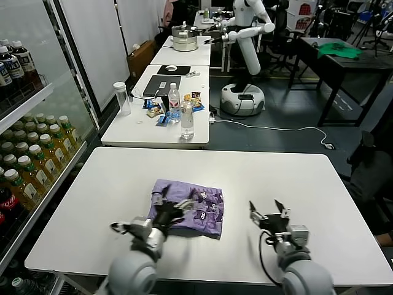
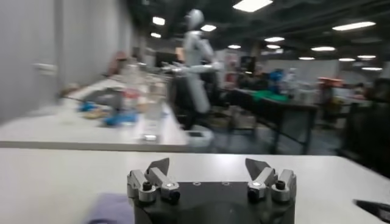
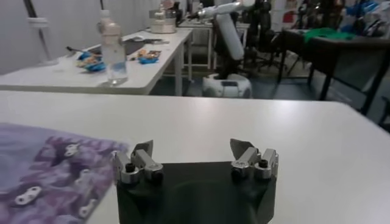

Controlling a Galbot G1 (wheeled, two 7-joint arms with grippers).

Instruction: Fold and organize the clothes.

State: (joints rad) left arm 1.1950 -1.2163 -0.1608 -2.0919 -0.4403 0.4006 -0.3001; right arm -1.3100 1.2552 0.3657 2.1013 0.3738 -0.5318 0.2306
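Two open claws beside folded T-shirt [image 1: 191, 207]

Counts from where I stand: one folded purple garment [image 1: 190, 207] on my white table [image 1: 307, 184]. Two grippers of mine over it, left gripper [image 1: 176, 203] and right gripper [image 1: 269, 211], each with two fingers spread apart. Next table [image 1: 132, 132] back: two clear bottles [image 1: 186, 120], one tall cup [image 1: 122, 98], one laptop [image 1: 161, 85]. One white robot [image 1: 244, 37] beyond. Shelf drinks at left too many to count
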